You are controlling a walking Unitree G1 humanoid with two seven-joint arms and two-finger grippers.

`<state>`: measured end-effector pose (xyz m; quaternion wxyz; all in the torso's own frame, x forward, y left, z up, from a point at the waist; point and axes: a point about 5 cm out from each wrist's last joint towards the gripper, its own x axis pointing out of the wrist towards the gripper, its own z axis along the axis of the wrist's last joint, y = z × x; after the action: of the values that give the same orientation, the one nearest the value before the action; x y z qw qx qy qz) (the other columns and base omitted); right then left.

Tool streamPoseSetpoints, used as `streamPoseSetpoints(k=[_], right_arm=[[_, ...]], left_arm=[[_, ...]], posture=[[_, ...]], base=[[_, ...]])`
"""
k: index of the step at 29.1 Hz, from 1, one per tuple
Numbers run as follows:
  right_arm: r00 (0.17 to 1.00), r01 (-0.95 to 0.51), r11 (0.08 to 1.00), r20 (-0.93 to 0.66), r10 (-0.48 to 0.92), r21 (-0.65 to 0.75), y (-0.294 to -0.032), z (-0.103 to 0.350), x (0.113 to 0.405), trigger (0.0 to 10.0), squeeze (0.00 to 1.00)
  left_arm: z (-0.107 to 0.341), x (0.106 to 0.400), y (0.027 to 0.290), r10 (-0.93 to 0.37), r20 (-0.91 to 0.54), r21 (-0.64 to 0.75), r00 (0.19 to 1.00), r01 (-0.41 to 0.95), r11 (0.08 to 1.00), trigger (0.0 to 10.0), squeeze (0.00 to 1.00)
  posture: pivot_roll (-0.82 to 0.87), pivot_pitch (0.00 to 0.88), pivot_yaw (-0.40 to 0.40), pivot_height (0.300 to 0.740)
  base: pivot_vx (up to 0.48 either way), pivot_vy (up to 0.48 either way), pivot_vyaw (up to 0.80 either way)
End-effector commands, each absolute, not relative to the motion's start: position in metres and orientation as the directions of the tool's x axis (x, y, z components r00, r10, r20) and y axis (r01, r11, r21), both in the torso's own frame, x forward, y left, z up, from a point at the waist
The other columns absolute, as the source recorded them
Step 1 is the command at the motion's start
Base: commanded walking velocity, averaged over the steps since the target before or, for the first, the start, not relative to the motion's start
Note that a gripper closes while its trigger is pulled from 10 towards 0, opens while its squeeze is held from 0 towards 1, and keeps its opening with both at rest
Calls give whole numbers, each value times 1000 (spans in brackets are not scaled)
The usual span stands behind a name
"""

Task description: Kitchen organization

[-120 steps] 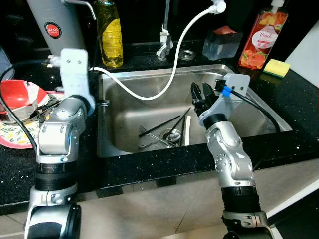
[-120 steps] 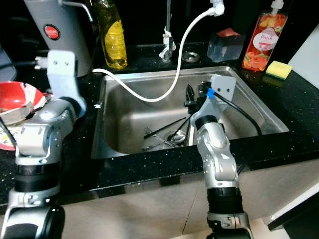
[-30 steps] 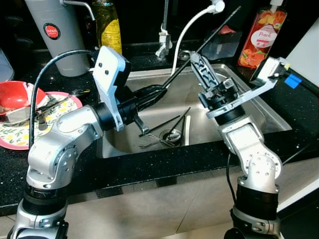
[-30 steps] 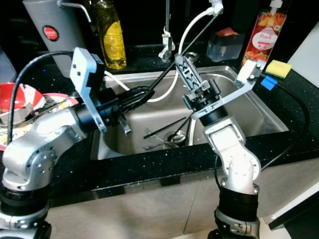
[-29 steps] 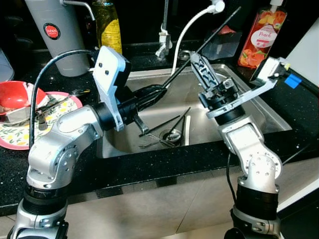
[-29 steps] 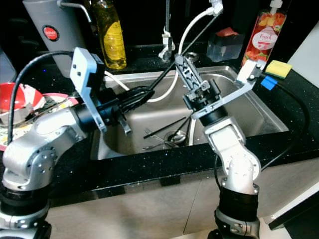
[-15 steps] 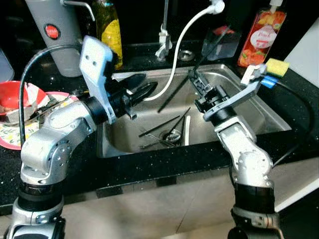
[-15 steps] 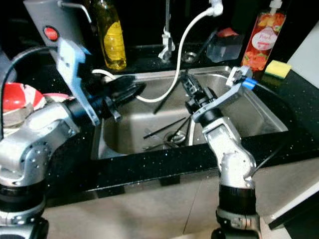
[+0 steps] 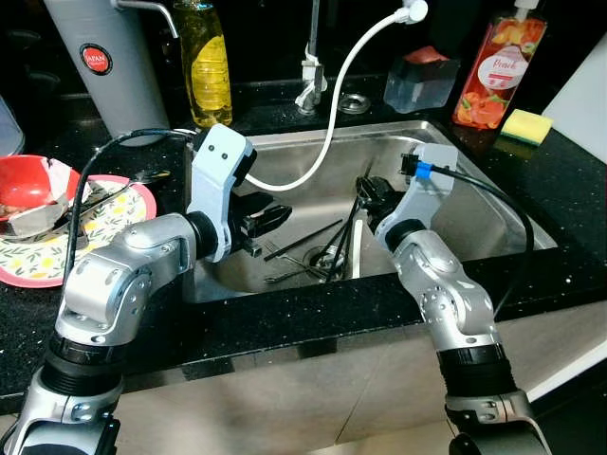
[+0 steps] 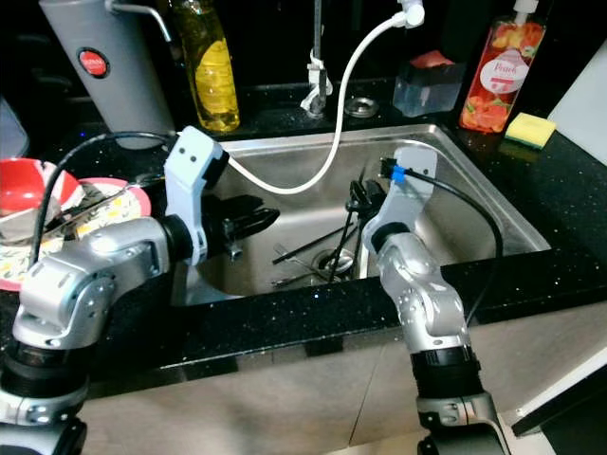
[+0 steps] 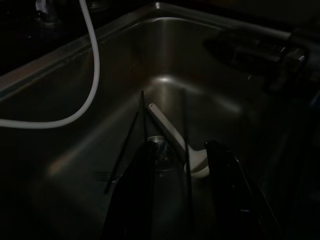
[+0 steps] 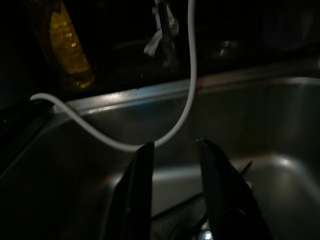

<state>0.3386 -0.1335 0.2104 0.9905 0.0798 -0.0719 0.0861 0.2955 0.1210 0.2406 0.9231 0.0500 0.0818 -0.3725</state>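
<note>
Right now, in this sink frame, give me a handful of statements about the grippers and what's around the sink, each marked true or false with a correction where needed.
1. Both grippers are over the steel sink. True.
2. The left gripper grips a chopstick. False: its open fingers hold nothing.
3. The white hose dips into the sink basin. True.
4. The yellow sponge lies in the sink. False: it sits on the counter by the sink's far right corner.
5. The right gripper hangs over the utensils at the drain. True.
6. The red bowl stands right of the sink. False: it is to the left, on the patterned plate.
</note>
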Motion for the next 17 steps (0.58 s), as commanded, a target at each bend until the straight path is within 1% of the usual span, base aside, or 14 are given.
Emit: streamPoseSetpoints(k=[1,2,8,15,17], right_arm=[[970,-165,981,199,143,102,-134,214,337,10000,0],[966,-139,986,230,116,87,-136,219,337,10000,0],[957,-95,991,282,64,97,-144,229,337,10000,0],[933,-94,993,354,66,65,-142,244,334,10000,0],[921,-102,994,381,78,44,-138,249,333,10000,0]], left_arm=[[241,294,120,-676,-212,55,706,699,713,10000,0],[240,294,120,-674,-219,57,705,699,713,10000,0],[239,294,118,-672,-220,71,707,699,712,10000,0],[242,294,119,-662,-204,92,721,687,721,10000,0],[244,295,119,-650,-184,135,738,674,727,10000,0]], posture=[[65,0,5,740],[65,0,5,740],[62,0,6,740],[64,0,7,740],[64,0,7,740]], base=[[0,0,0],[0,0,0],[0,0,0],[0,0,0],[0,0,0]])
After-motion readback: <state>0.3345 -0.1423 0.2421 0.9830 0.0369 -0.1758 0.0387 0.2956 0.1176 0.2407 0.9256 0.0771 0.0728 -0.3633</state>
